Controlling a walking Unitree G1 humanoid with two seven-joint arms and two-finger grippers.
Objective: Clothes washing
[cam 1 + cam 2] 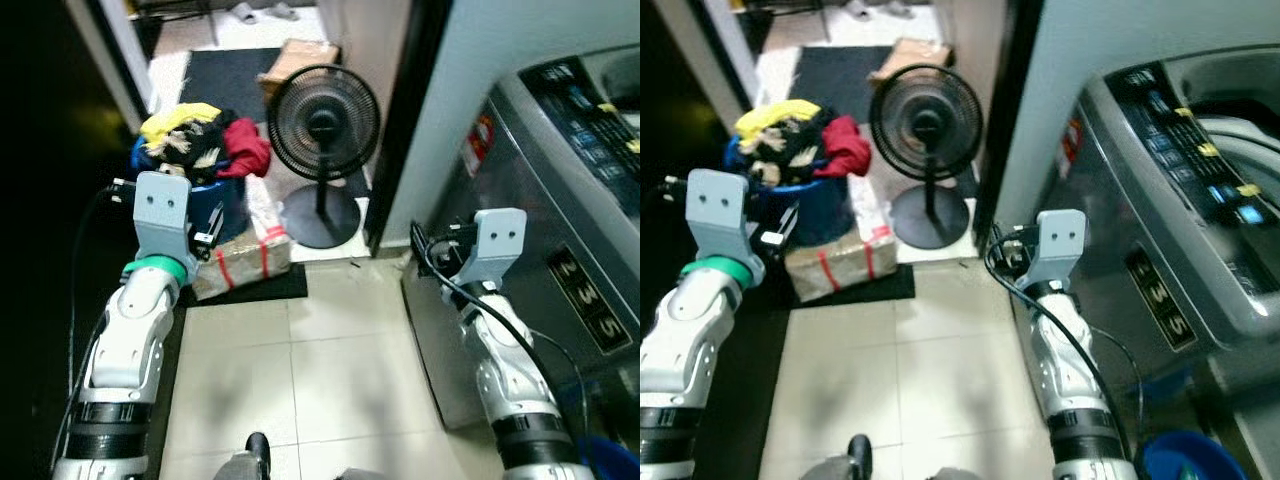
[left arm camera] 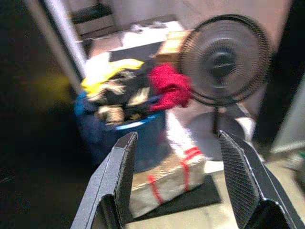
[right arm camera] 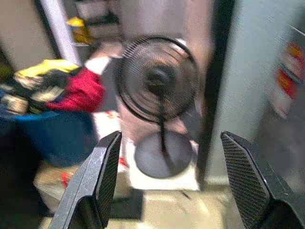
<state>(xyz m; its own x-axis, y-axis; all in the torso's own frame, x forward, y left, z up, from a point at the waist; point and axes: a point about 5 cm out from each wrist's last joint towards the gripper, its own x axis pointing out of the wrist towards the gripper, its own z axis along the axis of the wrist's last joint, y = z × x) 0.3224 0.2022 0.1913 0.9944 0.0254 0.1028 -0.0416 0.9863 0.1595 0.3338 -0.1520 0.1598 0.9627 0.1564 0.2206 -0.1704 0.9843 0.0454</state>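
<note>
From up on the head, both eye views look down across the tiled floor (image 1: 330,380), while each wrist camera peers forward between its black fingers, all sharing the black fan (image 1: 322,125) and blue laundry basket (image 2: 138,143).

- Left arm (image 1: 128,340) raised forward, forearm angled up, green ring at the wrist, grey wrist block on top.
- Left gripper (image 2: 178,176): my two black fingers (image 2: 119,176) stand wide apart, nothing between them.
- Right arm (image 1: 505,370) raised forward likewise, cable running along the forearm.
- Right gripper (image 3: 174,181): fingers (image 3: 102,176) spread wide, holding nothing.
</note>
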